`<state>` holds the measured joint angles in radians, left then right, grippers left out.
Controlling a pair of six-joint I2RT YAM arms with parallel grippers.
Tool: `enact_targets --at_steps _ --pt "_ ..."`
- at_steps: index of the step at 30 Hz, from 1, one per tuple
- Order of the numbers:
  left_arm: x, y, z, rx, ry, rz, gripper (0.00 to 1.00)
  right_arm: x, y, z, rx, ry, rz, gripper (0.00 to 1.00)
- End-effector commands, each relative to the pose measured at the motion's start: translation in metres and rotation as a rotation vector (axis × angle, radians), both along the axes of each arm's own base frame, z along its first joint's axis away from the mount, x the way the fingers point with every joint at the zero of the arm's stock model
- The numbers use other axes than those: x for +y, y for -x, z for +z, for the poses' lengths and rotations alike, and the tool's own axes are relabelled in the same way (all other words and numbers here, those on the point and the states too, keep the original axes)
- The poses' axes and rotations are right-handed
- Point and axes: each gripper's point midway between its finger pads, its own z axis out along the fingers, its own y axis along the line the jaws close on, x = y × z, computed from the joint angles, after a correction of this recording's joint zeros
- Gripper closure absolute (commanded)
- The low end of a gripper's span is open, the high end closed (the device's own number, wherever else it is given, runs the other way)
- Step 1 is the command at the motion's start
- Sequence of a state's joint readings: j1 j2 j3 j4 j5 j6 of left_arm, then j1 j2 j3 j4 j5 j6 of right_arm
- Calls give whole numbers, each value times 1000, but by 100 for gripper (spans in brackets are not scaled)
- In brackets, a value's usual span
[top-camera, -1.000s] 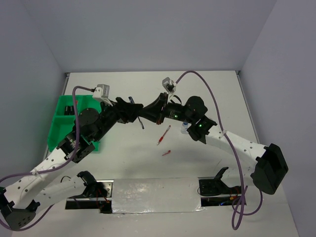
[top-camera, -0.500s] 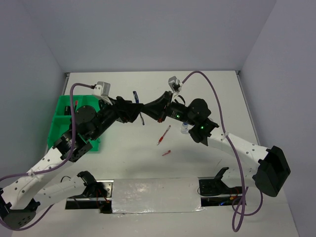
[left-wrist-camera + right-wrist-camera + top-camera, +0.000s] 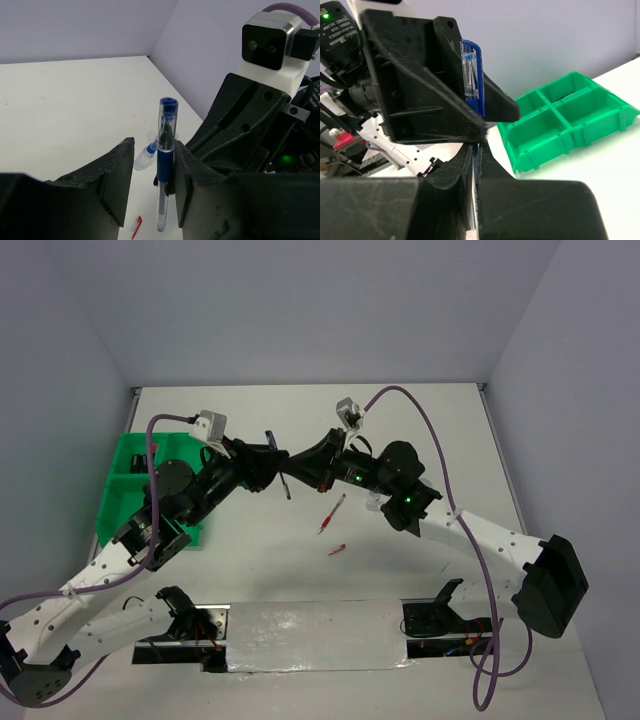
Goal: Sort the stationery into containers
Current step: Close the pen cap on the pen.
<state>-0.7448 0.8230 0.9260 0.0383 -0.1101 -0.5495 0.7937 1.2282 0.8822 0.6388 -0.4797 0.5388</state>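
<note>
From above, my left gripper point(image 3: 270, 466) and my right gripper point(image 3: 303, 471) met tip to tip over the middle of the table point(image 3: 420, 420). The blue pen point(image 3: 270, 439) stood crossed between them, well apart from the green tray point(image 3: 120, 490) on my left. A red pen point(image 3: 332, 512) lay on the table nearby. This looked to me like a handover in mid-air, with only the tabletop underneath.

Through my left wrist, my left fingers stood part-open around the pen point(image 3: 166, 140). One sat close against the barrel, perhaps touching, and the other showed a clear gap. Had my right let go before that gap closed, the pen would likely have dropped near the small bottle point(image 3: 145, 155) below. A one-sided push could also have tilted it out of line.

Through my right wrist, my right fingers were clamped tight on the lower barrel and the cap end point(image 3: 472, 75) rose past my left finger. The tray point(image 3: 545, 150) lay beyond. With both grips tight, pulling away could have twisted the thin pen or flicked it loose.
</note>
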Motion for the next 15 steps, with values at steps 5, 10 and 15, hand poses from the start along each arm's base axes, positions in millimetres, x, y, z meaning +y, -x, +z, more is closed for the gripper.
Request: enact_targets --at_steps 5,10,15 --pt "-11 2 0 -39 -14 -53 85 -2 16 25 -65 -70 27 100" --pt "-14 10 1 -59 -35 -102 100 -3 23 22 -84 -48 72 63" --pt "-23 48 0 -177 -118 -302 100 -28 41 12 -110 -5 115 20"
